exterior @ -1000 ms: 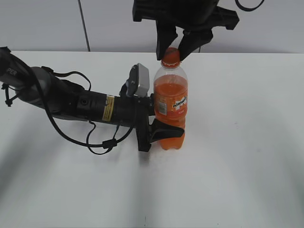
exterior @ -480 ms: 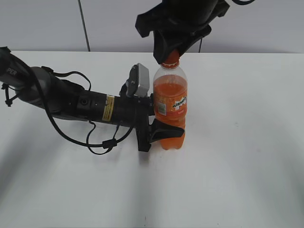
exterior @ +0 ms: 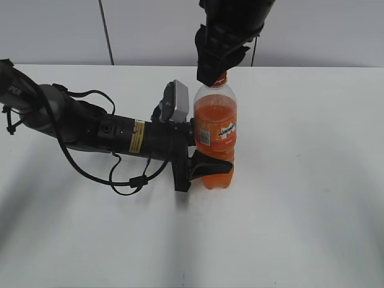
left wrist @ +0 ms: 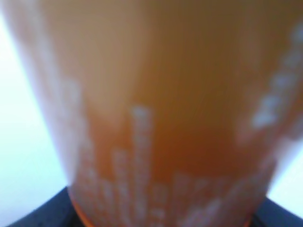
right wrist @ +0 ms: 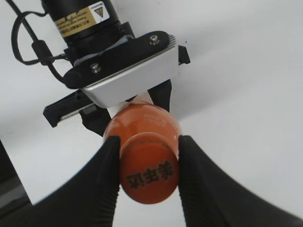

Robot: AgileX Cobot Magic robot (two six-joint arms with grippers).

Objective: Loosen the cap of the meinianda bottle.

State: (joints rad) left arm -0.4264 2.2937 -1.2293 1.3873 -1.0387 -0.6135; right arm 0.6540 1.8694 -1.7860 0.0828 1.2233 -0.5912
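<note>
The meinianda bottle (exterior: 215, 135), clear plastic with orange liquid and an orange label, stands upright on the white table (exterior: 300, 180). My left gripper (exterior: 204, 153) is shut on its lower body from the left; in the left wrist view the bottle (left wrist: 156, 109) fills the frame as a blur. The orange cap (right wrist: 148, 172) with dark characters on top sits between the black fingers (right wrist: 106, 175) of my right gripper (right wrist: 147, 170), which comes down from above and is shut on it. In the exterior view the right gripper (exterior: 215, 73) hides most of the cap.
The left arm (exterior: 90, 129) lies low across the table's left half with loose black cables (exterior: 129, 183) beside it. A grey wall (exterior: 330, 30) rises behind the table's far edge.
The right gripper has rotated about the bottle's top, its body swinging round above the cap, and its fingers have closed onto the cap. The bottle and left arm have stayed put.
</note>
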